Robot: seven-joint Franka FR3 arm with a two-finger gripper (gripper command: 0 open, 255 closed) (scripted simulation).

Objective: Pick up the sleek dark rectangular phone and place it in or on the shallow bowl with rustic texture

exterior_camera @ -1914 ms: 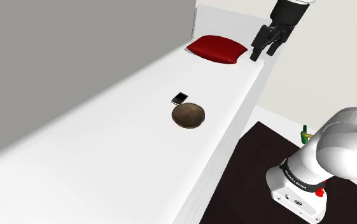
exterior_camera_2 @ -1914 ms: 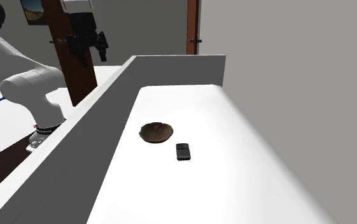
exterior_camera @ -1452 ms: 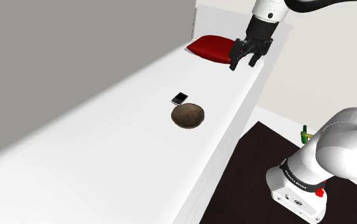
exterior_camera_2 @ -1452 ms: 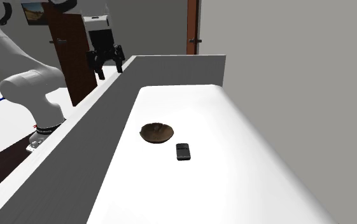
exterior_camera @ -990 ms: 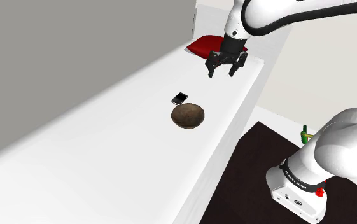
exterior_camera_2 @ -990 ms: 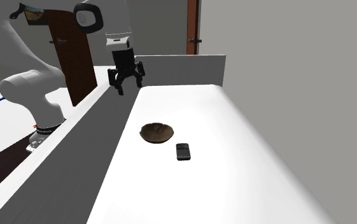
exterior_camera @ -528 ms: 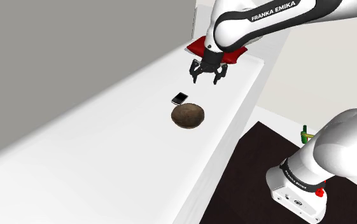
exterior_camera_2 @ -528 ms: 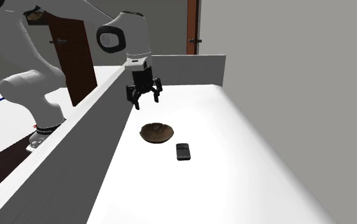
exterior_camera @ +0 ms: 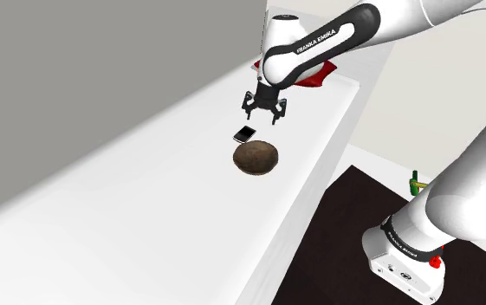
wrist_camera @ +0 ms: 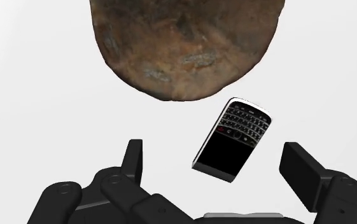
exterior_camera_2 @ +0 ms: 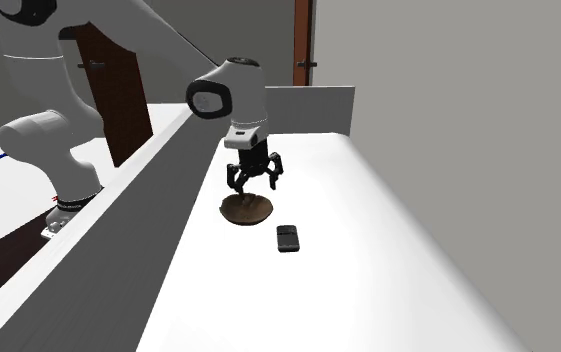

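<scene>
Operator: Shoulder view status?
Tech: Gripper (exterior_camera: 265,111) hovers over phone (exterior_camera: 244,133), which lies flat just beside bowl (exterior_camera: 256,157).
Operator: Second exterior view?
Tech: Phone outside bowl, untouched.
Operator: Wrist view?
Tech: Fingers (wrist_camera: 132,156) spread wide, clasping nothing. Grasp, lift and placement remain.

End effector (wrist_camera: 214,151): fingers apart, touching nothing. Black keypad phone (wrist_camera: 233,139) lies flat between them on white surface (wrist_camera: 37,127), just beside rough brown bowl (wrist_camera: 183,44).
</scene>
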